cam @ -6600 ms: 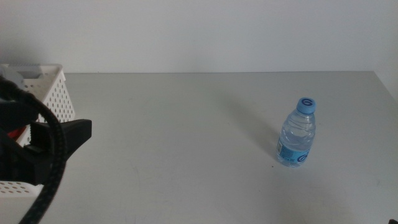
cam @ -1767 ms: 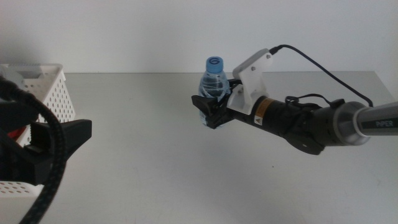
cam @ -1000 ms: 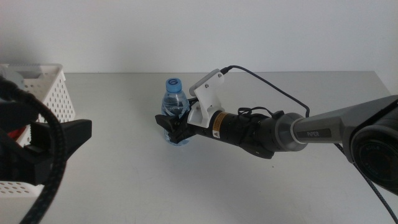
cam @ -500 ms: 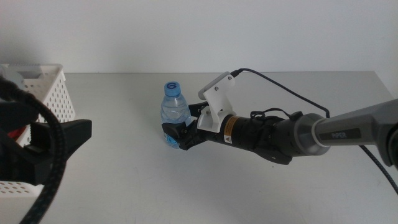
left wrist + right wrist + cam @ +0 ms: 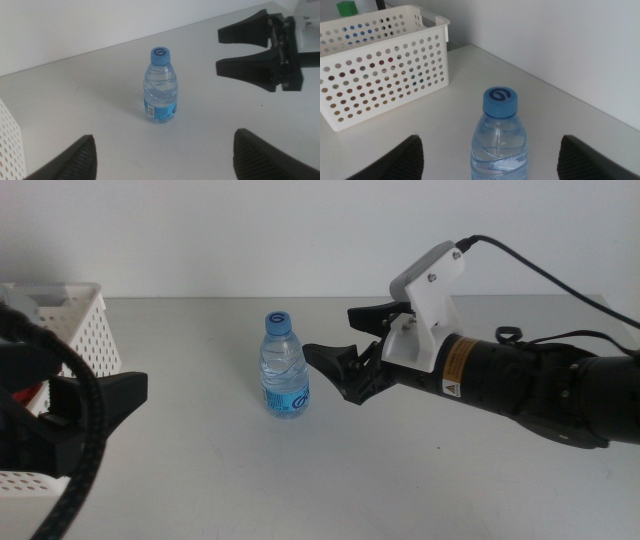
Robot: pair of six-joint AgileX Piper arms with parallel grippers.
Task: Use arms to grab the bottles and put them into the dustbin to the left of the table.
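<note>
So in the middle view your right gripper [image 5: 345, 368] has let go of the small clear water bottle with the blue cap [image 5: 284, 379] and backed off, jaws wide and empty, bottle upright mid-table. Left wrist view: left gripper [image 5: 165, 150] spread wide, empty, facing it, so looks like a handoff. Right wrist view: the white perforated plastic basket [image 5: 380, 60] sits well beyond the bottle.

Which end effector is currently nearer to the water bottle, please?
The right end effector is nearer: it sits open just beside the water bottle, not touching it. The left end effector waits farther off by the basket.
</note>
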